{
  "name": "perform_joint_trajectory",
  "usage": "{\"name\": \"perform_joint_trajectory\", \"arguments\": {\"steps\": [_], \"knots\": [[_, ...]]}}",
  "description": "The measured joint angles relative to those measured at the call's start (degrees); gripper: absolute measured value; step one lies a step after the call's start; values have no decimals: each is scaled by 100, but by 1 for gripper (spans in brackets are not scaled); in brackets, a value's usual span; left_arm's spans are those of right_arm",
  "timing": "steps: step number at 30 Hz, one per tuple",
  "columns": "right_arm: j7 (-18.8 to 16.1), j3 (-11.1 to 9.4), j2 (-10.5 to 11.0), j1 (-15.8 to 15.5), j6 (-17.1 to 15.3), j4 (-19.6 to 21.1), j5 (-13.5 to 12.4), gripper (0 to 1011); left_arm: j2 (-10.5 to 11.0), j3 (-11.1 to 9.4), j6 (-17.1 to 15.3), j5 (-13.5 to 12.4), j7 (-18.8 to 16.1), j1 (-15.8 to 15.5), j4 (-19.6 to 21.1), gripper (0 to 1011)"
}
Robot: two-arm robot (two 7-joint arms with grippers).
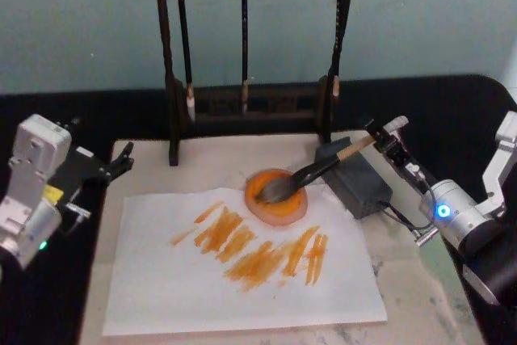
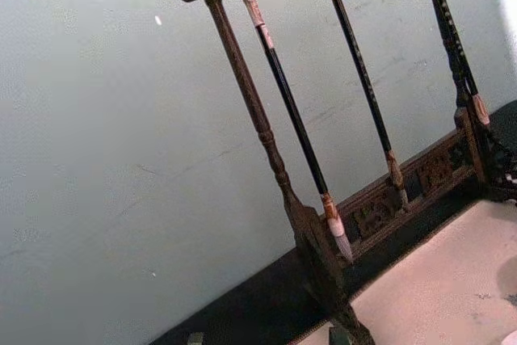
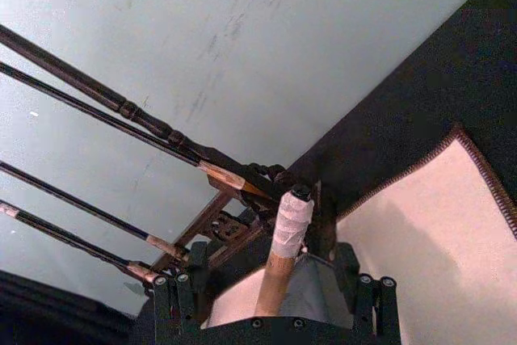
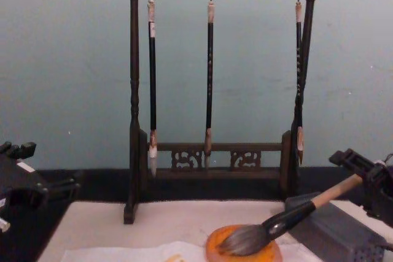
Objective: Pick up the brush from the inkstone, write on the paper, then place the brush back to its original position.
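Brush: head laid in inkstone, shaft propped on grey block, beside the streaked paper. Right gripper: jaws apparently parted astride the handle end, nothing clamped. Left gripper: parked at left. Risk: handle snagged on withdrawal, brush dragged from dish.

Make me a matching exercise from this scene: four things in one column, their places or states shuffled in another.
1. brush
2. paper
3. right gripper
4. left gripper

A. streaked with orange strokes
B. open around the wooden handle
C. bristles resting in the orange dish
D. idle on the left, off the paper

Pairs: 1-C, 2-A, 3-B, 4-D
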State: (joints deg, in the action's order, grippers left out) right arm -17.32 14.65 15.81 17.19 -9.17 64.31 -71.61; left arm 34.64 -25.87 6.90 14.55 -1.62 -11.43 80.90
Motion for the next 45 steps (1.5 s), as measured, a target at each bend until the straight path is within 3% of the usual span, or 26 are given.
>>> {"name": "perform_joint_trajectory", "arguments": {"steps": [5, 8, 19, 20, 30, 45], "knots": [[-1, -5, -2, -2, -6, 0, 0, 978, 0, 0, 0, 0, 0, 0, 0, 1001], [-1, -8, -3, -4, -10, 0, 1, 903, 0, 0, 0, 0, 0, 0, 0, 1001], [-2, -16, -7, -5, -21, 0, 1, 588, 0, 0, 0, -1, 0, 0, 0, 1001], [-2, -17, -7, -5, -22, 0, 1, 517, 0, 0, 0, 0, 0, 0, 0, 1001], [-3, -19, -7, -5, -28, 0, 4, 198, 0, 0, 0, 0, 0, 0, 0, 1001], [-4, -19, -7, -5, -27, 0, 7, 176, 0, 0, 0, 0, 0, 0, 0, 1001]]}}
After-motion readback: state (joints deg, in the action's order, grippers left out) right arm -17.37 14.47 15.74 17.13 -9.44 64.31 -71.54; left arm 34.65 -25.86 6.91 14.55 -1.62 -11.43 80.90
